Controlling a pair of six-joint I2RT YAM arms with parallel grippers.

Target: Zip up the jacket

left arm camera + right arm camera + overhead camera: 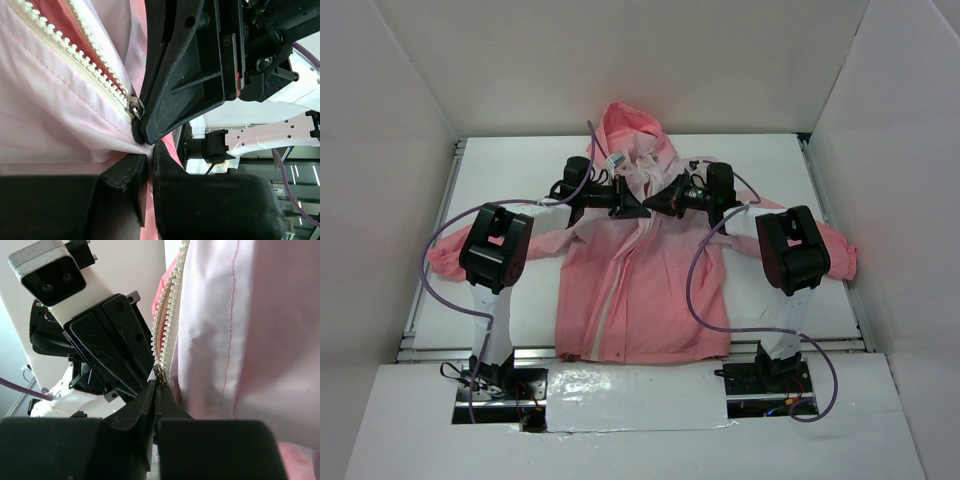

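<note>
The pink jacket (660, 300) lies flat on its back, hood at the far end. Both grippers meet at its chest. My left gripper (638, 208) is shut on a fold of jacket fabric (75, 115) just below the zipper slider (135, 107); its fingertips (131, 172) pinch the cloth. My right gripper (658, 203) is shut on the slider's pull (157, 371), with the zipper teeth (165, 320) still apart above it. The right gripper also shows in the left wrist view (142, 135). The left gripper's body shows in the right wrist view (110, 345).
The white table (520, 170) is boxed in by white walls on three sides. A metal rail (460, 345) runs along the near edge. Purple cables (705, 290) loop over the jacket's right side and by the left arm. The sleeves spread out under both arms.
</note>
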